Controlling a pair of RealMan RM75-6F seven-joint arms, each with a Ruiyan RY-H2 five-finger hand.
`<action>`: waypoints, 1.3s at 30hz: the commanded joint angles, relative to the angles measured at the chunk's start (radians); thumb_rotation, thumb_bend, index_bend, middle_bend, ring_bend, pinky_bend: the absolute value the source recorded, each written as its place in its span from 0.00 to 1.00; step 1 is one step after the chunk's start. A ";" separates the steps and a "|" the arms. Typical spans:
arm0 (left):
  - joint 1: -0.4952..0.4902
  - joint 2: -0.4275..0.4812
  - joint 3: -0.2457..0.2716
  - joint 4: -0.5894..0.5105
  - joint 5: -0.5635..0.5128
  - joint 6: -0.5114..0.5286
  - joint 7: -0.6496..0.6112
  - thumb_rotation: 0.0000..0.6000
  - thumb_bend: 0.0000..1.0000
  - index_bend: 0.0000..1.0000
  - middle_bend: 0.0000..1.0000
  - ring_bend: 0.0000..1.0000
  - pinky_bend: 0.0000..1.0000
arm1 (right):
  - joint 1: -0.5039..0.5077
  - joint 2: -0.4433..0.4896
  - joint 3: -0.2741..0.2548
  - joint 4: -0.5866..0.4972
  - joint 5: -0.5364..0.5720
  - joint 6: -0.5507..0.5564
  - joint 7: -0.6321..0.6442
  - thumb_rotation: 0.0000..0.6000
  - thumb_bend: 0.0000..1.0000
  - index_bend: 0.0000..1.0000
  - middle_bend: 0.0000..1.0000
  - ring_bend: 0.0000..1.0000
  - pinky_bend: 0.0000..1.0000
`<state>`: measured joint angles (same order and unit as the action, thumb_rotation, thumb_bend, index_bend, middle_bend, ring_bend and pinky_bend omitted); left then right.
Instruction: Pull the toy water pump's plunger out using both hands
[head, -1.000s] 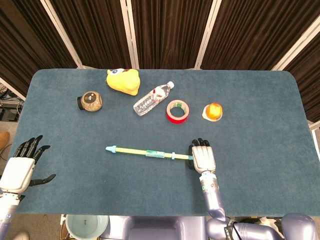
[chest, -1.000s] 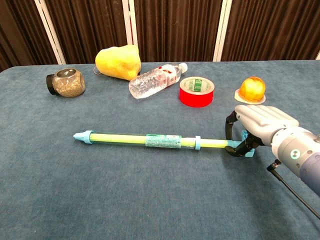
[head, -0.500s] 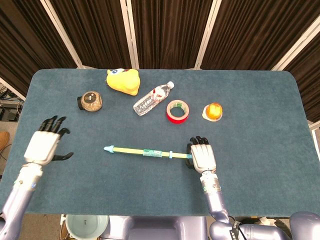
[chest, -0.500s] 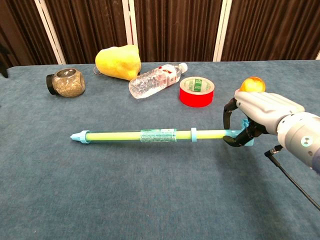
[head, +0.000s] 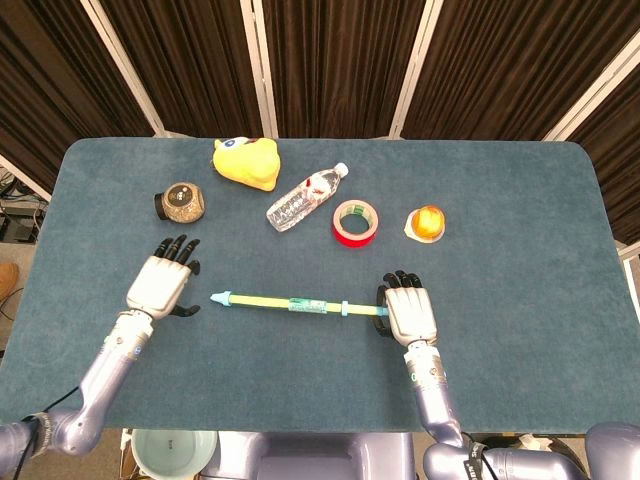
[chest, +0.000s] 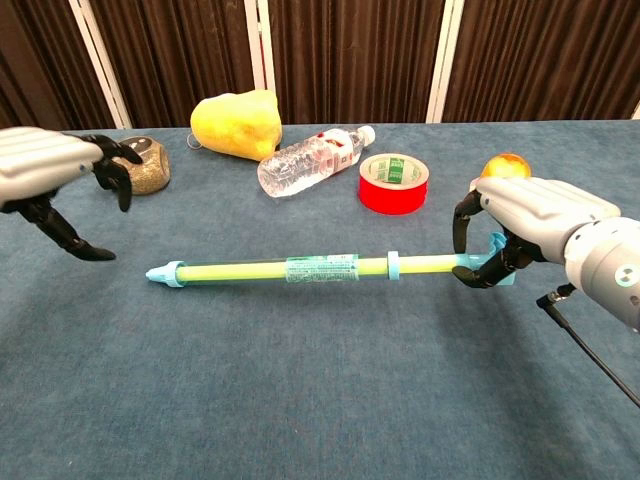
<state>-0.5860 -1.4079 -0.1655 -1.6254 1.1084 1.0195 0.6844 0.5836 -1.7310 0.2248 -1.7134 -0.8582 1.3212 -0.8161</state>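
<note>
The toy water pump (head: 295, 304) (chest: 290, 269) is a long yellow-green tube with light blue ends, lying left to right across the middle of the table. My right hand (head: 408, 309) (chest: 525, 232) grips the blue handle at its right end, fingers curled over it. My left hand (head: 163, 287) (chest: 55, 178) hovers open just left of the tube's blue nozzle tip (head: 221, 298) (chest: 165, 273), fingers spread and thumb out, not touching it.
Along the far side stand a dark round jar (head: 181, 202), a yellow plush toy (head: 246, 161), a lying water bottle (head: 305, 198), a red tape roll (head: 356, 222) and an orange fruit cup (head: 427, 222). The table's near edge (head: 300, 425) runs below the hands.
My left hand has swung in from the table's left edge to just beside the pump's nozzle. The right hand keeps its grip; the pump shifted slightly.
</note>
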 joint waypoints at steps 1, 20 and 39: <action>-0.033 -0.055 0.012 0.041 -0.027 -0.014 0.038 1.00 0.13 0.39 0.07 0.00 0.10 | 0.001 0.002 -0.001 -0.005 0.005 0.003 -0.001 1.00 0.48 0.72 0.25 0.16 0.16; -0.131 -0.206 0.026 0.153 -0.141 -0.008 0.138 1.00 0.17 0.42 0.07 0.00 0.10 | 0.007 0.011 -0.005 -0.024 0.029 0.015 0.005 1.00 0.48 0.72 0.25 0.16 0.16; -0.171 -0.266 0.046 0.216 -0.182 -0.022 0.138 1.00 0.28 0.50 0.10 0.00 0.11 | 0.015 0.005 -0.017 -0.046 0.034 0.029 -0.004 1.00 0.48 0.73 0.25 0.16 0.16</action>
<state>-0.7562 -1.6734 -0.1206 -1.4102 0.9263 0.9982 0.8233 0.6007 -1.7251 0.2124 -1.7495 -0.8252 1.3433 -0.8166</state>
